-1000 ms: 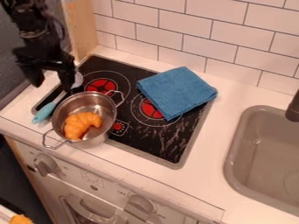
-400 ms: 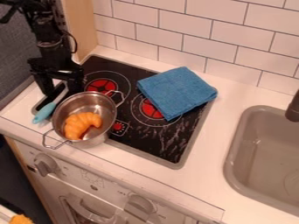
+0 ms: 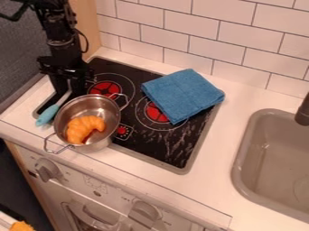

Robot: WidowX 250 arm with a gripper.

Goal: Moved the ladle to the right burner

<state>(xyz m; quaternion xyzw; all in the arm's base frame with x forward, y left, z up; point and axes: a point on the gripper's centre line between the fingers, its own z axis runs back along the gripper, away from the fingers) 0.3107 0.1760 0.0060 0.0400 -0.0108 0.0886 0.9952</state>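
1. A toy kitchen seen from above at a slant: a white countertop (image 3: 241, 97) holds a black stovetop (image 3: 163, 149) with a marbled pattern and a pale rim. Behind it rises a wall of white brick-shaped tiles (image 3: 190, 25), with a light wooden upright (image 3: 86, 22) at the left.
2. One grey sink (image 3: 240, 158) is set into the counter at the right, with part of a dark tap (image 3: 303, 110) over it.
3. One ladle with a teal handle (image 3: 48, 115) lies at the stovetop's left edge, beside the pot, its handle end toward the front.
4. One black gripper (image 3: 70, 91) hangs down over the ladle's upper part; whether it is open or closed on the ladle cannot be told.
5. One two-handled metal pot (image 3: 107, 135) stands at the stovetop's front left, with one orange croissant (image 3: 84, 129) inside.
6. Two round red burners show, left (image 3: 105, 88) and right (image 3: 157, 113); one folded blue cloth (image 3: 184, 94) partly covers the right one.
7. Two knobs, left (image 3: 46, 170) and right (image 3: 145, 213), are on the pale front panel, with faint print nearby.
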